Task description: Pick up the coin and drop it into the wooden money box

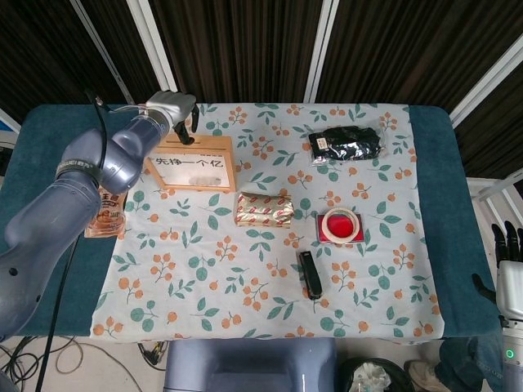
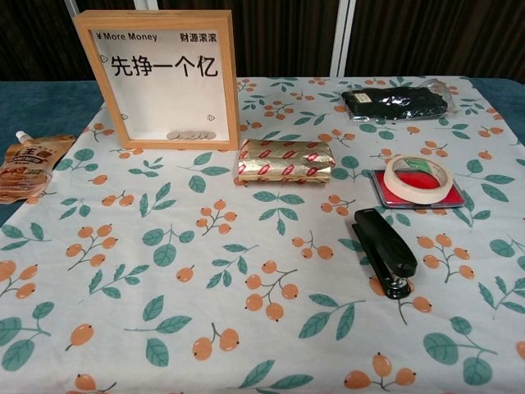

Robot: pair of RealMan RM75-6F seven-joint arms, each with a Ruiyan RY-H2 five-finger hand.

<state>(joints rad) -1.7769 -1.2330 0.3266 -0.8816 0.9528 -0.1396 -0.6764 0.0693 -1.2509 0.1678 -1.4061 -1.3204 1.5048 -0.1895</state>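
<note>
The wooden money box stands at the back left of the table, a frame with a clear front and Chinese writing. The chest view shows the same money box with several coins lying along its bottom. My left hand hovers over the box's top edge, with its dark fingers pointing down at the top. I see no coin between those fingers and no loose coin on the cloth. My right hand hangs off the table's right side, fingers straight and apart, holding nothing.
On the floral cloth lie a gold-wrapped packet, a tape roll on a red pad, a black stapler and a black bag. An orange drink pouch lies under my left forearm.
</note>
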